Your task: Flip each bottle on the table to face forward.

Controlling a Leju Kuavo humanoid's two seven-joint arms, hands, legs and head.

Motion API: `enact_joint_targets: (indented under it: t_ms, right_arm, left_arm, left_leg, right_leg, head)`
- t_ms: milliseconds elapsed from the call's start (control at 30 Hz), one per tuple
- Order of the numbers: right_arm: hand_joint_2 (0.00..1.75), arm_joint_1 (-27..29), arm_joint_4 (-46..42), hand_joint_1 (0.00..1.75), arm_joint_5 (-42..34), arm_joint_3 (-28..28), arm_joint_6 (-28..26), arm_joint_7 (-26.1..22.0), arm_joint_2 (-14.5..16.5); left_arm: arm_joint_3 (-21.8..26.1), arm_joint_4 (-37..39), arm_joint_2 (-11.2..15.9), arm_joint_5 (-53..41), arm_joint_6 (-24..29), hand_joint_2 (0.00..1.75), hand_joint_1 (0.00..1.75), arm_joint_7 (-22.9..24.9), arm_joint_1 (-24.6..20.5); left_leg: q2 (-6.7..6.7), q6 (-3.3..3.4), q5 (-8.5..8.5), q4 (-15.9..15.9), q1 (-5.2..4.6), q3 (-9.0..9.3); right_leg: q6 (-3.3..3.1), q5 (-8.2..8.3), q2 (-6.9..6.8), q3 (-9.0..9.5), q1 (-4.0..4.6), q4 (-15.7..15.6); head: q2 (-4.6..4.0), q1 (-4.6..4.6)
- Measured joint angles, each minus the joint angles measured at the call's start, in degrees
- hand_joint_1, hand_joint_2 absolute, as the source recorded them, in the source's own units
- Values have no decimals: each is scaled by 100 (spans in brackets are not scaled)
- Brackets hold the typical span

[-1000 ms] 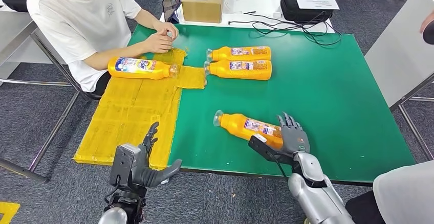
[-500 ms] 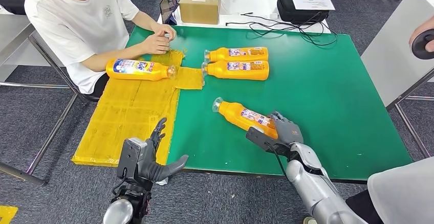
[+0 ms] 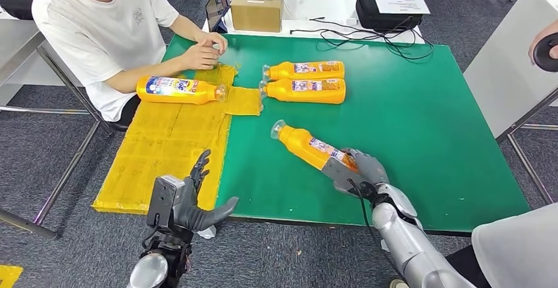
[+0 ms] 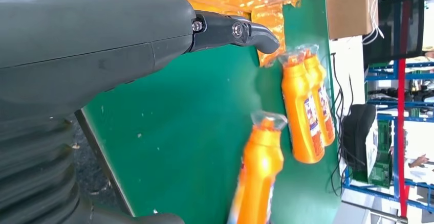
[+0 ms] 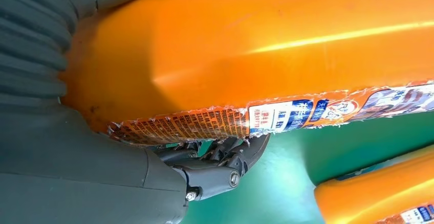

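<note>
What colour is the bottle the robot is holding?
Orange, with a printed label; the bottle in the right hand shows best in the head view.

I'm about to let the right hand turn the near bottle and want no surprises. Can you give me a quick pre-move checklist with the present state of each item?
1. Right hand holds the near bottle at its base end: ok, fingers curl around its edge.
2. Grip firm enough to turn it: cannot tell.
3. Room around it: ok, the two far bottles lie apart from it on the green table.
4. Left hand out of the way: ok, open at the table's near edge, holding nothing.
5. Person's hands away: ok, at the far left corner.
6. Label facing forward: not ok, it sits on the bottle's side.
</note>
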Motion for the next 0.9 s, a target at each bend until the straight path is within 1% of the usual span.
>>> enact_joint_targets:
  t_ms: [133,200,333,400,567,633,733,833,900]
  right_arm:
    - [175,89,-45,175,-315,-111,74,-196,-16]
    - [175,148,-70,175,-504,-169,134,-389,-14]
    - [175,417,-242,175,-1125,-305,444,-1178,64]
    - [175,614,-419,175,-1339,-364,581,-1473,136]
    - [175,927,-773,175,-1502,-436,698,-1600,229]
    - [175,1028,-906,175,-1647,-458,781,-1753,265]
    - [175,1267,-1232,175,-1939,-489,885,-2039,352]
    - [175,1500,-1606,175,-2148,-489,926,-2116,481]
    - [175,1601,-1827,175,-2236,-484,928,-2142,562]
  left_arm:
    - [25,0,24,27,-3,175,0,-31,-3]
    - [28,3,31,66,-9,175,0,-60,-13]
    - [28,49,28,213,-9,175,0,-202,-56]
    - [29,86,21,280,-3,175,0,-274,-73]
    - [29,129,0,338,5,175,0,-332,-97]
    - [30,147,-9,428,33,175,0,-379,-105]
    - [54,214,-49,699,141,175,0,-441,-132]
    - [119,440,-114,1078,231,175,0,-406,-208]
    - [142,674,-151,1318,194,175,0,-361,-257]
  left_leg:
    - [0,0,-1,0,0,2]
    - [2,0,-2,0,0,3]
    - [1,0,-2,0,0,1]
    - [1,-1,-2,0,0,-3]
    - [-1,-2,-2,-1,4,-13]
    - [-4,-1,-1,-1,3,-21]
    - [-10,0,1,0,1,-42]
    - [-11,2,5,0,-1,-60]
    - [-13,4,8,0,-1,-68]
  right_leg:
    - [-1,-1,0,1,0,-1]
    - [-1,-1,1,4,0,-1]
    - [-1,-1,1,5,1,-1]
    - [-1,-1,1,1,2,-1]
    - [-2,-2,1,-8,4,-1]
    - [-2,-2,-1,-12,3,0]
    - [0,0,-3,-24,1,1]
    - [2,3,-4,-41,0,2]
    - [2,2,-9,-48,0,2]
  head:
    - [0,1]
    - [0,0]
    - [0,1]
    - [0,0]
    - [0,0]
    - [0,1]
    - [0,2]
    - [0,-1]
    - [0,-1]
